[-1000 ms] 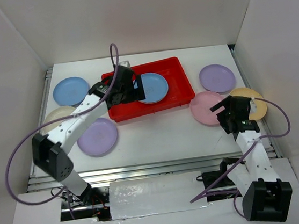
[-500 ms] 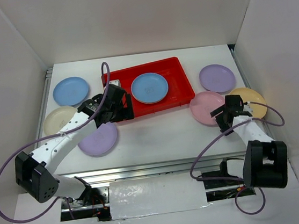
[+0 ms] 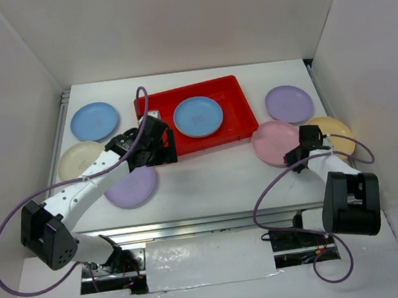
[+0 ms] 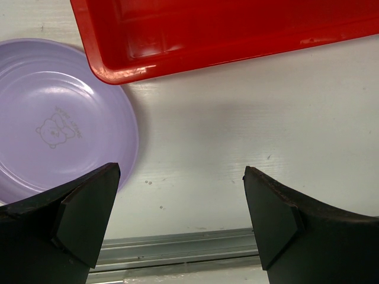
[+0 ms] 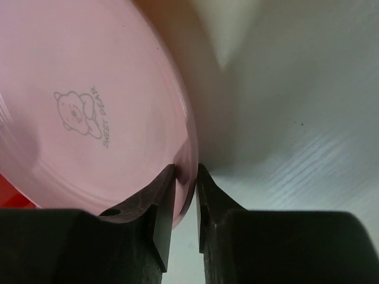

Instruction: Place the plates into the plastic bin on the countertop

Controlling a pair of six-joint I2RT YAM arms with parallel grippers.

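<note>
The red plastic bin (image 3: 237,105) sits at the back middle of the countertop (image 3: 217,179) with one blue plate (image 3: 198,116) inside. My right gripper (image 3: 301,153) is shut on the near rim of the pink plate (image 3: 274,142). In the right wrist view the fingers pinch the edge of that pink plate (image 5: 89,106) at the right gripper (image 5: 186,177). My left gripper (image 3: 162,149) is open and holds nothing, by the bin's near left corner. In the left wrist view the left gripper (image 4: 180,195) hovers over bare counter, between a purple plate (image 4: 53,124) and the bin (image 4: 207,35).
Loose plates lie around: blue (image 3: 94,120) and cream (image 3: 78,159) at the left, purple (image 3: 131,185) under the left arm, purple (image 3: 289,103) and yellow (image 3: 334,133) at the right. White walls enclose the counter. A metal rail (image 3: 193,225) runs along the near edge.
My right gripper has lowered and shut on the pink plate's rim. My left gripper has drawn back out of the bin, leaving the blue plate lying inside.
</note>
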